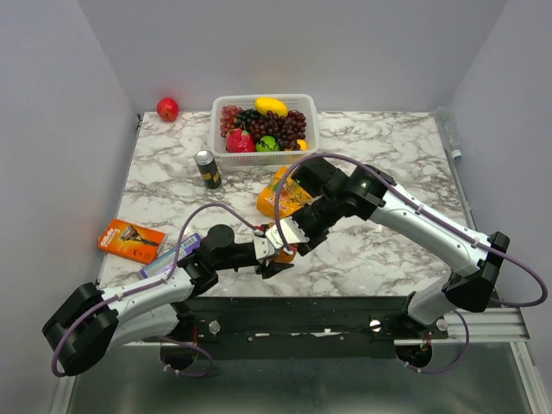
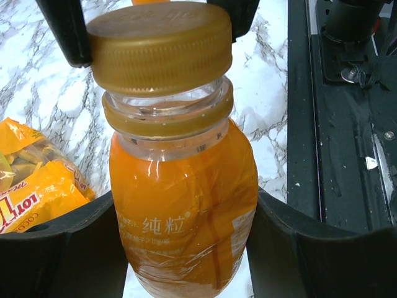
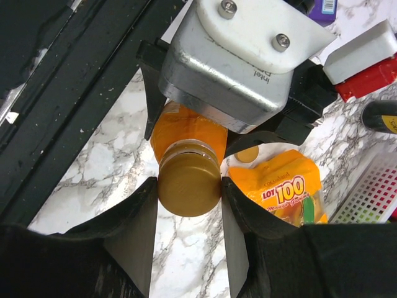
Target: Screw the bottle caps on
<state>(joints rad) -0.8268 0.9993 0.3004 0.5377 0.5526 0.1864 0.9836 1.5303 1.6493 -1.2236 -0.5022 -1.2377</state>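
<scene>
My left hand (image 2: 186, 254) grips the orange bottle (image 2: 186, 186); right hand (image 3: 189, 202) pinches its gold cap (image 2: 160, 46), seated crooked, not tightened yet.

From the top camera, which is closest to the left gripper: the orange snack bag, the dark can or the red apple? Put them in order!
Starting from the left gripper:
1. the orange snack bag, just behind it, mid-table.
2. the dark can, farther back, to the left.
3. the red apple, at the far back-left corner.
</scene>
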